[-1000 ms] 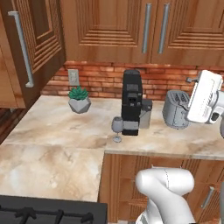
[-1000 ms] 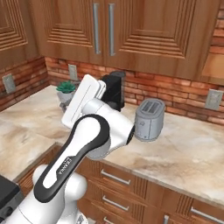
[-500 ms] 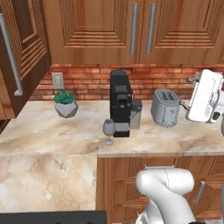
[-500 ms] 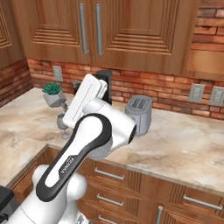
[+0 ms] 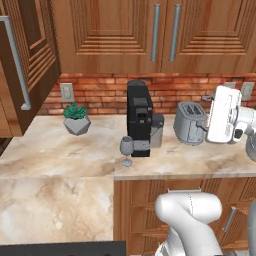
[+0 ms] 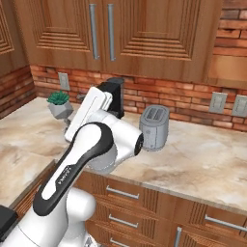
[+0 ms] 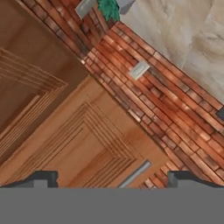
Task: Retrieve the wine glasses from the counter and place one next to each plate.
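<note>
One wine glass [image 5: 126, 150], clear and grey-tinted, stands upright on the beige marbled counter [image 5: 60, 150], just in front of the black coffee machine [image 5: 140, 117]. My arm's white hand [image 5: 224, 115] hangs in the air at the right, beside the toaster [image 5: 189, 122] and well away from the glass. In the hand view the gripper [image 7: 113, 179] is open with nothing between its fingertips [image 7: 43, 177], facing the brick wall and the upper cabinet doors. The plates are out of view.
A small potted plant [image 5: 76, 118] sits at the back left of the counter, near a wall outlet [image 5: 66, 92]. Wood cabinets [image 5: 165, 35] hang above. In the right base view my arm [image 6: 91, 149] stands in front of the coffee machine [image 6: 115, 96] and the toaster [image 6: 154, 126].
The whole picture has shifted, so the base has moved: the counter scene slid left and now faces the camera squarely. The glass stays by the coffee machine. The gripper stays open.
</note>
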### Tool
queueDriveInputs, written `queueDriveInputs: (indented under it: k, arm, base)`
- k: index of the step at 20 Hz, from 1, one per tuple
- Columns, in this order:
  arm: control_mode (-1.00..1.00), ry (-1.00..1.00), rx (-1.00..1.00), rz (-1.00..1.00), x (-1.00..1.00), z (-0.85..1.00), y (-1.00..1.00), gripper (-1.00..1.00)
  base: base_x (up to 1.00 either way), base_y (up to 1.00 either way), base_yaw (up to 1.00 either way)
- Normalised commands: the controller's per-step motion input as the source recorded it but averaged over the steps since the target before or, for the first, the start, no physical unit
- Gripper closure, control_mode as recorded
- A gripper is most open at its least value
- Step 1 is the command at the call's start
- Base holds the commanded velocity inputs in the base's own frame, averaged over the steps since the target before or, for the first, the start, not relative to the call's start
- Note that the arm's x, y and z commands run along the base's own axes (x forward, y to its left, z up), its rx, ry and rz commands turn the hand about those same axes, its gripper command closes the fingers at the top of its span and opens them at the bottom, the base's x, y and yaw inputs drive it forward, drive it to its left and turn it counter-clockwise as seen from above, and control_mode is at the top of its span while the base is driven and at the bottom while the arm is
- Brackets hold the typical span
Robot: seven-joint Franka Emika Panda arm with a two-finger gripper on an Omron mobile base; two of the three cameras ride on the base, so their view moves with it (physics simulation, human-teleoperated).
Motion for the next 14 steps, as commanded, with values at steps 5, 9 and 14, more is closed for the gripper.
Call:
queueDriveInputs:
  k: [5, 9, 14]
  arm:
    - [-1.00, 0.30, -0.01, 0.01, 0.11, -0.38, 0.09, -1.00]
    - [-1.00, 0.32, 0.00, 0.00, 0.12, -0.33, 0.17, -1.00]
    - [-1.00, 0.14, 0.00, 0.00, 0.28, -0.35, 0.27, -1.00]
  base:
    - [0.00, 0.00, 0.00]
    - [0.00, 0.00, 0.00]
    - [0.00, 0.00, 0.00]
